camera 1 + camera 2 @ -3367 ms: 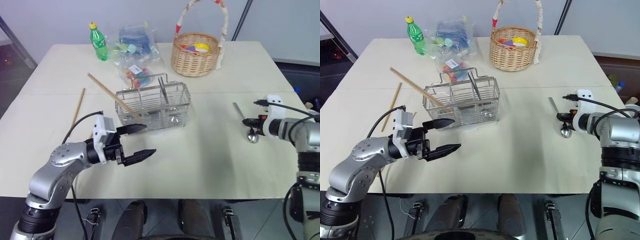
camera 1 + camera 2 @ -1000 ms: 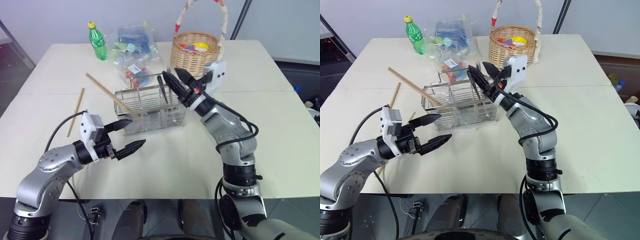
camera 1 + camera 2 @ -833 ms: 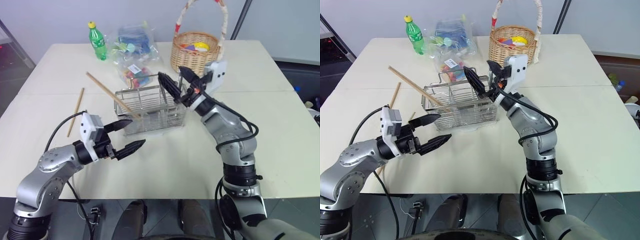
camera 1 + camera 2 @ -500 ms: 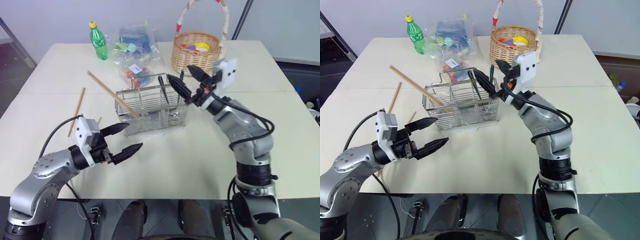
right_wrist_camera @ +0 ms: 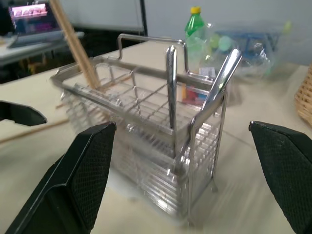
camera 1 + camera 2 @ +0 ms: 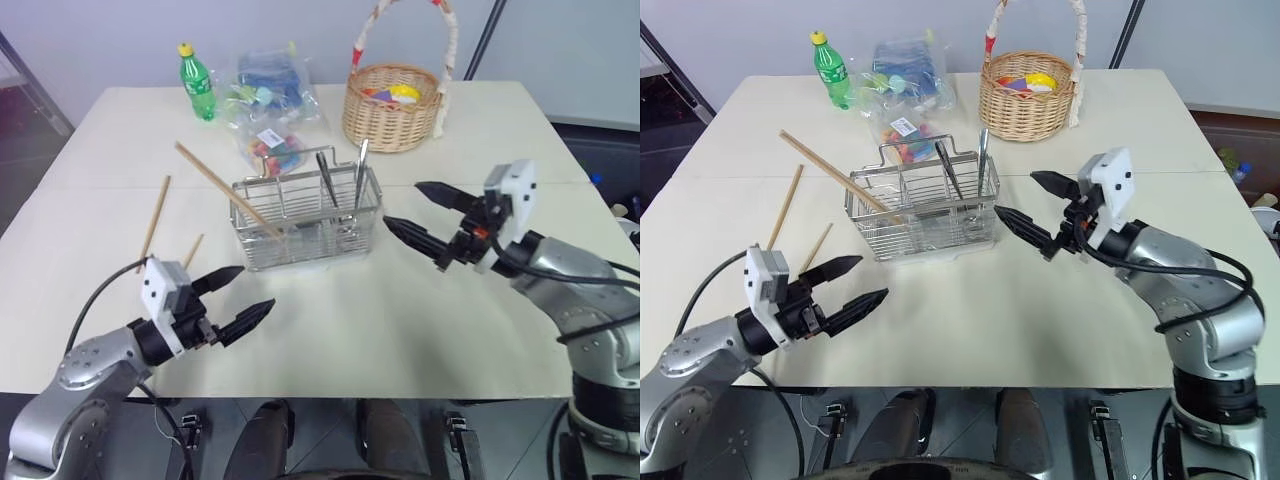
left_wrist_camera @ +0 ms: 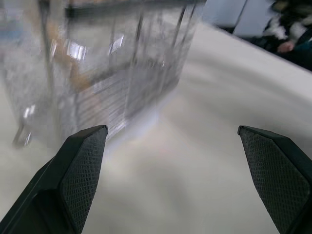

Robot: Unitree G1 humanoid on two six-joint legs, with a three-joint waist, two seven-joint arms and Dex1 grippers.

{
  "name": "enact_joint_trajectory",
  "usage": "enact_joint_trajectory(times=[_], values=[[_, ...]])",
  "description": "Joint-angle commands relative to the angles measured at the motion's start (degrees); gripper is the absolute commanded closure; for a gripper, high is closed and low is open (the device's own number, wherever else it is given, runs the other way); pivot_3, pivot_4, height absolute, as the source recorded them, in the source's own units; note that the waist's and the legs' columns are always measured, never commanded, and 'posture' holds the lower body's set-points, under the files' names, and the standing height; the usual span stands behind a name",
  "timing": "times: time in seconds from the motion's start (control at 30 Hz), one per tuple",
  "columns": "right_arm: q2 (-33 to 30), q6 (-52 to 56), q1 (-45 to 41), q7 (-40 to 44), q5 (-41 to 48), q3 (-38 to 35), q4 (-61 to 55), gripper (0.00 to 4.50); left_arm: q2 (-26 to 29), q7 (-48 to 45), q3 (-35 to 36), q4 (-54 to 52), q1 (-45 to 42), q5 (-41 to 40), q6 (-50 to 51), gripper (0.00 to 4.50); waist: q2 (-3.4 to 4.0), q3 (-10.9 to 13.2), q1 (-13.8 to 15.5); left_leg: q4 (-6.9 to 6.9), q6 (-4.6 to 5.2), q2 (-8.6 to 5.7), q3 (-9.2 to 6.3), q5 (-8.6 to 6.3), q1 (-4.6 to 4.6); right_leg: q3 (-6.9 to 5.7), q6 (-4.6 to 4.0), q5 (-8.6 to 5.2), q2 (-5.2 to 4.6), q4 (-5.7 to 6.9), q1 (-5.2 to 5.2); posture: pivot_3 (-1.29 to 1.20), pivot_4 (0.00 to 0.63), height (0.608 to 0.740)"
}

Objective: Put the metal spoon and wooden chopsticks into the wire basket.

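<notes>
The wire basket (image 6: pixel 305 222) stands mid-table. In its right end the metal spoon (image 6: pixel 360 172) stands handle up, beside a darker flat utensil (image 6: pixel 325 176). One of the wooden chopsticks (image 6: pixel 225 190) leans into the basket's left end; two others (image 6: pixel 153 215) (image 6: pixel 192 250) lie on the table left of it. My right gripper (image 6: pixel 402 203) hovers open and empty just right of the basket, pointing at it. Low at the front left, my left gripper (image 6: pixel 258 286) is open and empty too, well short of the basket. The left wrist view has the basket (image 7: pixel 112 63) ahead of the fingers (image 7: pixel 73 175).
A round wicker basket (image 6: pixel 392 105) with a tall handle stands at the back. A green bottle (image 6: pixel 197 85) and a clear bag of coloured items (image 6: pixel 268 110) sit at the back left. Bare table (image 6: pixel 400 320) lies in front of and right of the wire basket.
My right gripper opened wide over the basket and pulled away to the right, leaving the spoon standing inside. My left gripper sank and drew back toward the table's front edge.
</notes>
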Motion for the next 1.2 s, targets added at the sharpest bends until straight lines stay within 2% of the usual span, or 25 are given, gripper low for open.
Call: enact_joint_trajectory(times=[0.03, 0.23, 0.5, 0.67, 0.97, 1.2], values=[[-2.2, -2.9, 4.0, 4.4, 1.4, -2.1, -4.1, 0.04, -2.2, 1.7, 1.9, 2.3, 1.8, 2.9, -3.6, 0.0, 0.01, 0.0, 0.1, 0.01, 0.0, 0.0, 0.0, 0.0, 0.0, 0.0, -0.01, -0.01, 0.0, 0.0, 0.01, 0.0, 0.15, 0.74], [-1.2, -14.6, 15.0, 10.7, -4.8, 0.9, -4.6, 0.04, -7.9, 4.6, 0.9, 7.5, 3.8, 7.7, -8.3, 0.0, -0.07, 0.0, 0.3, 0.03, 0.05, 0.01, 0.03, -0.04, -0.01, -0.02, 0.01, 0.0, -0.01, -0.21, 0.13, 0.0, 0.15, 0.74], [1.3, -24.3, 21.9, 12.8, -10.3, 4.0, -3.4, 0.04, -13.1, 10.9, 2.6, 8.7, 2.7, 9.7, -9.1, 0.0, -0.09, 0.0, 0.3, 0.04, 0.04, 0.03, 0.04, -0.04, 0.06, -0.03, 0.03, 0.01, 0.0, -0.25, 0.2, 0.0, 0.15, 0.74], [3.8, -30.5, 22.3, 11.8, -14.2, 5.8, -2.0, 0.04, -12.3, 13.1, 4.5, 9.7, 0.3, 11.8, -10.7, 0.0, -0.13, -0.1, 0.2, 0.04, 0.03, 0.03, 0.05, -0.04, 0.06, -0.02, 0.04, 0.02, 0.01, -0.25, 0.2, 0.0, 0.15, 0.74], [7.7, -34.0, 23.3, 10.8, -16.1, 10.3, 0.7, 0.04, -9.3, 17.5, 9.9, 6.6, -2.2, 10.3, -6.1, 0.0, -0.18, -0.1, 0.2, 0.02, 0.03, 0.04, 0.02, -0.04, 0.08, -0.02, 0.08, 0.05, 0.02, -0.24, 0.21, 0.0, 0.15, 0.74], [8.3, -33.7, 21.4, 11.4, -15.6, 12.1, 1.4, 0.04, -2.3, 20.1, 13.0, 3.3, -1.4, 12.4, 2.4, 0.0, -0.18, -0.1, 0.0, 0.02, 0.03, 0.04, 0.01, -0.04, 0.1, -0.01, 0.08, 0.05, 0.04, -0.17, 0.19, 0.0, 0.15, 0.74]])
